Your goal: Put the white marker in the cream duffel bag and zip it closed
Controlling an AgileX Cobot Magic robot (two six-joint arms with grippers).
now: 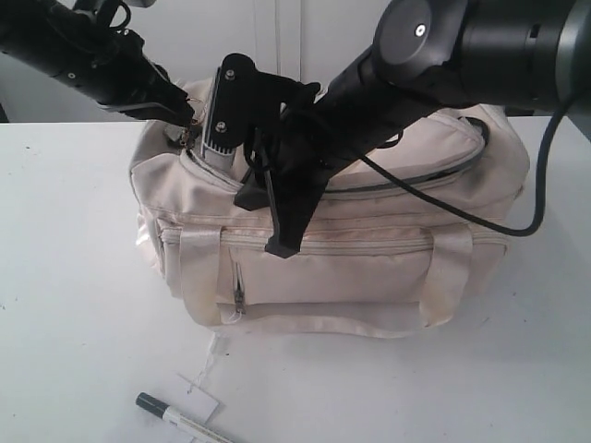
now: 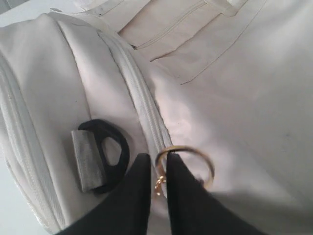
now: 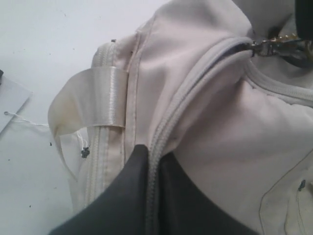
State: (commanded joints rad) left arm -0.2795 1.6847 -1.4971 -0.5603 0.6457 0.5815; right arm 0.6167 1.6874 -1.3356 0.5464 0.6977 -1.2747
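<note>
The cream duffel bag (image 1: pixel 369 268) stands mid-table, a narrow dark slit running along its top zip. My left gripper (image 1: pixel 189 125) is at the bag's left end, shut on the gold ring zip pull (image 2: pixel 195 159), pinched between the fingers of the left gripper (image 2: pixel 159 160). My right gripper (image 1: pixel 272 226) reaches across the bag top. The right gripper (image 3: pixel 152 152) is shut on the zip seam (image 3: pixel 168 117), which leads up to the zip pull (image 3: pixel 264 46). The white marker (image 1: pixel 180 420), dark cap pointing left, lies on the table before the bag, away from both grippers.
A white paper hang tag (image 1: pixel 199 397) on a string lies beside the marker. A black end ring (image 2: pixel 110 152) sits near the left fingers. A shiny strap handle (image 3: pixel 93 98) hangs at the bag's front. The right arm's cable (image 1: pixel 517 226) loops over the bag's right side.
</note>
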